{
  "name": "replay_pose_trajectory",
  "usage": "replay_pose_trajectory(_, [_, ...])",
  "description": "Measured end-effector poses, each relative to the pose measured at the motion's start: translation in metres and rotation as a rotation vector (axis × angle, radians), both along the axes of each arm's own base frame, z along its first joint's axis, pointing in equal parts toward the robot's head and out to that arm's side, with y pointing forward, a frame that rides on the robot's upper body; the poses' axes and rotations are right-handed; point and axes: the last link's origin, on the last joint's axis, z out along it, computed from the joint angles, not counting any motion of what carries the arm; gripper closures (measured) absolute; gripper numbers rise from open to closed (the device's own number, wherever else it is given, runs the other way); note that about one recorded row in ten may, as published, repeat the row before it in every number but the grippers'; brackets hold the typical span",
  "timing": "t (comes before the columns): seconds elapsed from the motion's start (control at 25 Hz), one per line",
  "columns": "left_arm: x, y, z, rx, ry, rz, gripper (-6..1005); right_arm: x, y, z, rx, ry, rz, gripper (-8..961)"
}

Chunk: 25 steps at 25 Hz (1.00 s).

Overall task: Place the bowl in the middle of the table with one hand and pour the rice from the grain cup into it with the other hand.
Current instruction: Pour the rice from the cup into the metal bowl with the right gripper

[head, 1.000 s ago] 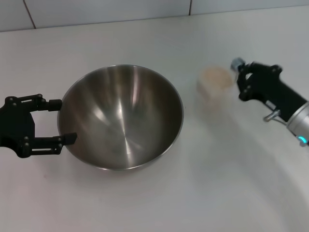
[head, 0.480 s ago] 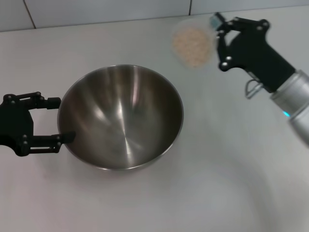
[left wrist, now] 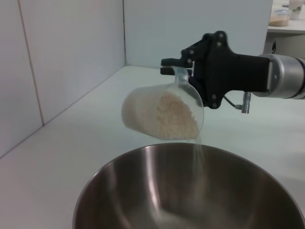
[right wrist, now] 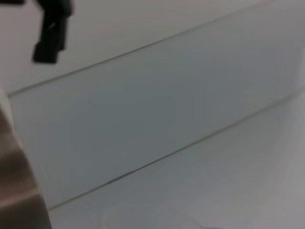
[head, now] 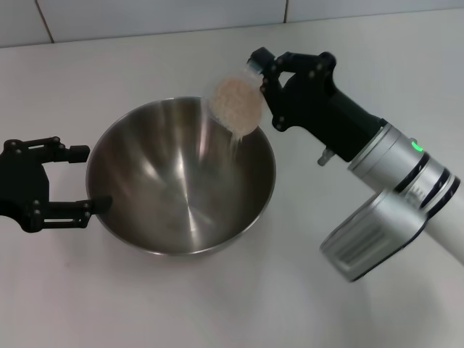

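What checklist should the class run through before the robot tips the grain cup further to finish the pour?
1. Grain cup gripped by right gripper: ok.
2. Cup mouth over the bowl: ok, a thin stream of rice falls inside the rim.
3. Bowl steadied: not ok, left gripper hovers open at its rim.
4. Spilled grains on the table: ok, none visible.
5. Rice left in cup: not ok, most of it is in the cup.
6. Rice gathering in the bowl bottom: cannot tell.
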Motion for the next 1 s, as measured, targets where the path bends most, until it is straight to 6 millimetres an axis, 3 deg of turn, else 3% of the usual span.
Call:
replay_pose_trajectory(0.28, [0.003,0.002,-0.001,-0.004,0.004,-0.011,170,-0.017,-0.021,-0.019,0.163,-0.219,0.198,948])
replay_pose_trajectory(0.68, [0.004,0.003,-0.002,-0.007,0.008,-0.014,170,-0.026,-0.031,-0.038,0.273,-0.438,0.364,948])
replay_pose_trajectory(1.0, [0.005,0.004,-0.002,-0.011,0.008,-0.020,170,-0.023,-0.032,-0.050,0.465,-0.716,0.470,948])
